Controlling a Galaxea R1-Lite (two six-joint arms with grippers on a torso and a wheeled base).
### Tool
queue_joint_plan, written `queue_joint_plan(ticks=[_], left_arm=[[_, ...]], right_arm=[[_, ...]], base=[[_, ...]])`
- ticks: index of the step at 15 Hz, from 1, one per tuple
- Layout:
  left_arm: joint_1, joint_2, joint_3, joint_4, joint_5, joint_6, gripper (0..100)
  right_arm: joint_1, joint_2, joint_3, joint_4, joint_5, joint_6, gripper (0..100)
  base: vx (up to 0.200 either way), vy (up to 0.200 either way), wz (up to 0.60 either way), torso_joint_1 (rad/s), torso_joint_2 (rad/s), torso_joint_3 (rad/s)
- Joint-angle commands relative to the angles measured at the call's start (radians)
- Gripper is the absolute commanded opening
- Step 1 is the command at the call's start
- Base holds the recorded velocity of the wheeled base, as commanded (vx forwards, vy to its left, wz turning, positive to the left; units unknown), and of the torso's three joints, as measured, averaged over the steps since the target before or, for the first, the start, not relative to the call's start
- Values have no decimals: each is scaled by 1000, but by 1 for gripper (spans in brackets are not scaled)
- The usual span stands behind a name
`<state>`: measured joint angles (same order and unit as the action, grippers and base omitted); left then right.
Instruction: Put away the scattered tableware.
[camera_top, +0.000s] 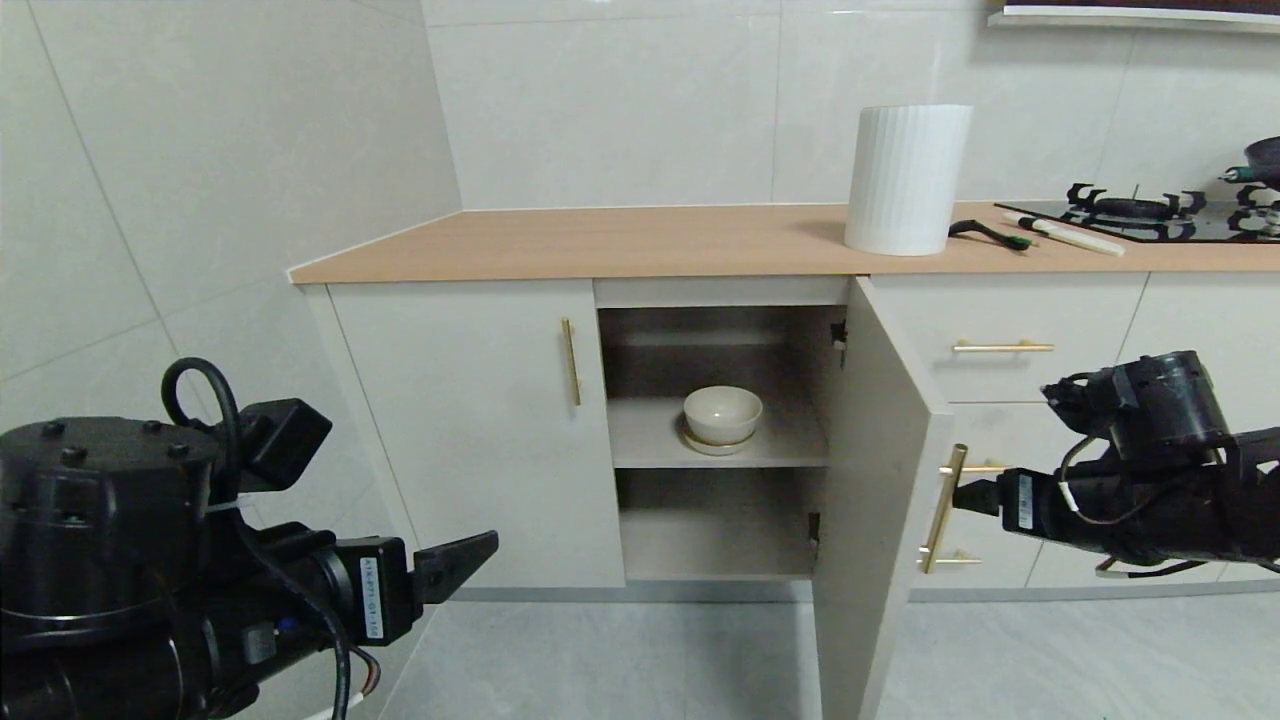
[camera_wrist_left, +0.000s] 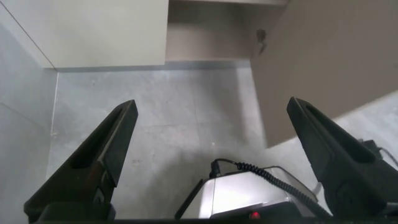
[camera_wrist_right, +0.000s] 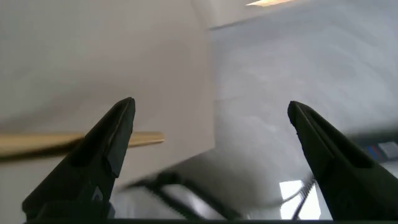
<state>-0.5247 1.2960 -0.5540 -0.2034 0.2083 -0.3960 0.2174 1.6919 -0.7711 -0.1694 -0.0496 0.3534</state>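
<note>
At the cabinet door (camera_top: 880, 480), bowl (camera_top: 722, 412) shelved, my right gripper (camera_wrist_right: 210, 106) gapes wide beside the gold handle (camera_top: 943, 505) as I judge closing comes next; left gripper (camera_wrist_left: 211, 104) likewise spread wide.

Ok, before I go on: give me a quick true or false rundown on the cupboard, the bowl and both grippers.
1. The cupboard door stands open. True.
2. The bowl sits on the bottom shelf. False: it sits on a small plate on the middle shelf.
3. The right gripper is shut on the door's handle. False: its jaws are open, close by the handle.
4. The left gripper is open and holds nothing. True.
5. The white ribbed cylinder stands on the countertop. True.
</note>
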Motion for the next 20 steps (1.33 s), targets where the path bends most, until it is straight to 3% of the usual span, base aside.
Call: queue_joint_plan(ticks=[1, 9, 12, 20], left_arm=[[0, -23, -1, -10, 0, 0, 100], [0, -18, -1, -25, 2, 9, 100], [0, -14, 2, -24, 5, 8, 100], [-1, -9, 5, -21, 10, 19, 100]], right_arm=[[56, 60, -70, 4, 2, -48, 100], [148, 276, -235, -6, 8, -99, 100], [165, 331, -274, -82, 5, 6, 100], [203, 410, -346, -99, -6, 128, 100]], base=[[0, 0, 0, 0, 0, 0], [0, 0, 0, 0, 0, 0], [0, 0, 0, 0, 0, 0], [0, 0, 0, 0, 0, 0]])
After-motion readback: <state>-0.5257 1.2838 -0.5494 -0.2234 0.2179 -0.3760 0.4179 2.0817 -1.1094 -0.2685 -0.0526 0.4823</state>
